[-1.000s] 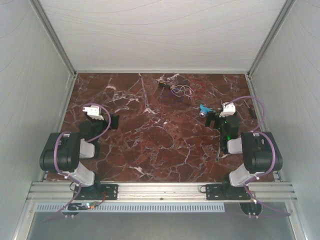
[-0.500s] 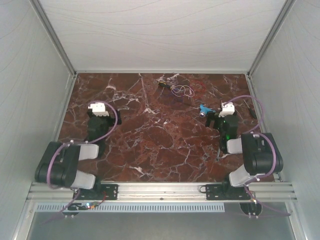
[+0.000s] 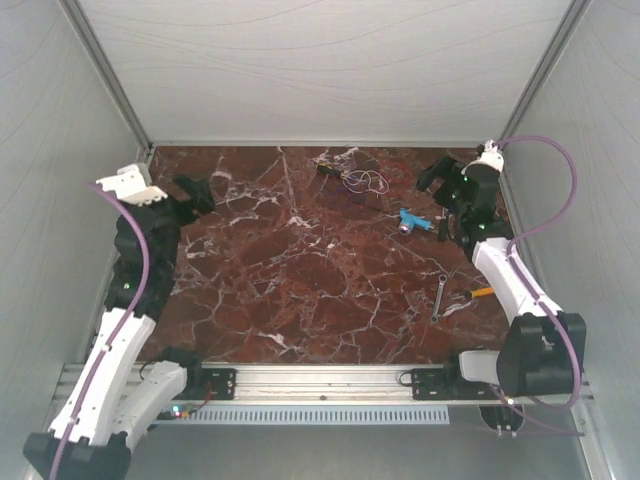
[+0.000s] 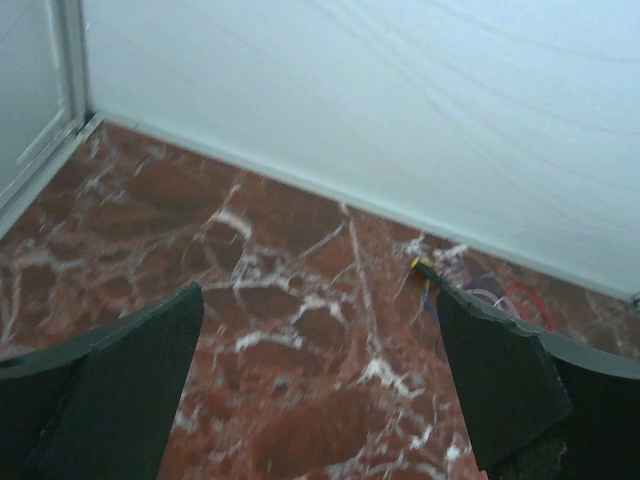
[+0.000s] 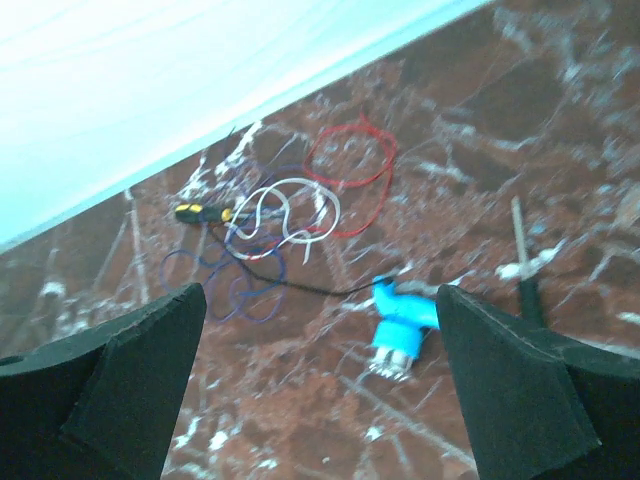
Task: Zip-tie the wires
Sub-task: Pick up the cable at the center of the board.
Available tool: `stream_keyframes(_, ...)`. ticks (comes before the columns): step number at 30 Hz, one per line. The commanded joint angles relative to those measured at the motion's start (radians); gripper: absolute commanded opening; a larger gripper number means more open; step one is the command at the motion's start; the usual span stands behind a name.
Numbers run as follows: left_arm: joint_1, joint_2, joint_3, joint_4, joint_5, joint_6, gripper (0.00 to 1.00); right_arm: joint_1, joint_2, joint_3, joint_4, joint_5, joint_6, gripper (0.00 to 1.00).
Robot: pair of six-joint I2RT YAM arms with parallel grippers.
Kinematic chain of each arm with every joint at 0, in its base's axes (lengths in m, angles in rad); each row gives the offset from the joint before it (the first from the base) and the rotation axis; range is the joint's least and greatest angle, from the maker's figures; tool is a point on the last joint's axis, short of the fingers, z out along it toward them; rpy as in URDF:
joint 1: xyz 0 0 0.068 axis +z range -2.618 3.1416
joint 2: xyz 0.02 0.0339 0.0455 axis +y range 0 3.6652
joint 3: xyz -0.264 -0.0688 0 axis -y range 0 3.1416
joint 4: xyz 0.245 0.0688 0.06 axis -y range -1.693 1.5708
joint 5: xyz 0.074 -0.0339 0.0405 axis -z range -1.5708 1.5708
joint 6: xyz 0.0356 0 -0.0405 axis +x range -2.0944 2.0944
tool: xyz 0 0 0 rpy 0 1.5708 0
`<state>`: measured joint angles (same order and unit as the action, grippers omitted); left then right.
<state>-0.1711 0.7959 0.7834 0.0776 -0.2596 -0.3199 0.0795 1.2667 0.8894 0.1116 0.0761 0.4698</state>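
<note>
The wires (image 3: pixel 362 181) are a small tangle of thin purple, whitish and red loops lying flat near the back middle of the marble table. The right wrist view shows them ahead and left of centre (image 5: pixel 288 215). In the left wrist view they sit far right (image 4: pixel 497 296), partly hidden by a finger. My left gripper (image 3: pixel 197 193) is open and empty, raised at the back left, far from the wires (image 4: pixel 318 330). My right gripper (image 3: pixel 436 178) is open and empty, raised at the back right, a short way right of the wires (image 5: pixel 320 330).
A small blue-handled tool (image 3: pixel 408 220) (image 5: pixel 401 328) lies just right of the wires. A thin black strip (image 5: pixel 320 287) runs from the tangle toward it. A yellow-and-black piece (image 3: pixel 327 170) (image 5: pixel 200 212) lies at the tangle's left. A wrench (image 3: pixel 438 298) lies near the right front. White walls enclose the table.
Both arms have risen from the table and reached toward the back. The left gripper moved to the back left corner, the right gripper to the back right near the wires. The wires have not moved.
</note>
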Motion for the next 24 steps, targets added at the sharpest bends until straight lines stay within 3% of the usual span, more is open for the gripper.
stream_keyframes(1, 0.001, -0.104, -0.042, -0.274, -0.008, 0.032, 1.0, -0.009, 0.088, 0.084, -0.26, -0.202, 0.211, 0.98)
stream_keyframes(5, 0.002, -0.15, -0.17, -0.257, 0.107, 0.095, 1.0, 0.048, 0.188, 0.119, -0.274, -0.2, 0.316, 0.97)
stream_keyframes(9, 0.001, -0.121, -0.182, -0.243, 0.185, 0.118, 1.0, 0.134, 0.308, 0.179, -0.278, -0.163, 0.359, 0.94)
stream_keyframes(17, 0.001, -0.118, -0.194, -0.237, 0.266, 0.132, 1.0, 0.254, 0.572, 0.395, -0.329, -0.124, 0.118, 0.94)
stream_keyframes(24, 0.001, -0.118, -0.199, -0.233, 0.278, 0.142, 1.0, 0.332, 0.718, 0.55, -0.418, -0.055, 0.1, 0.88)
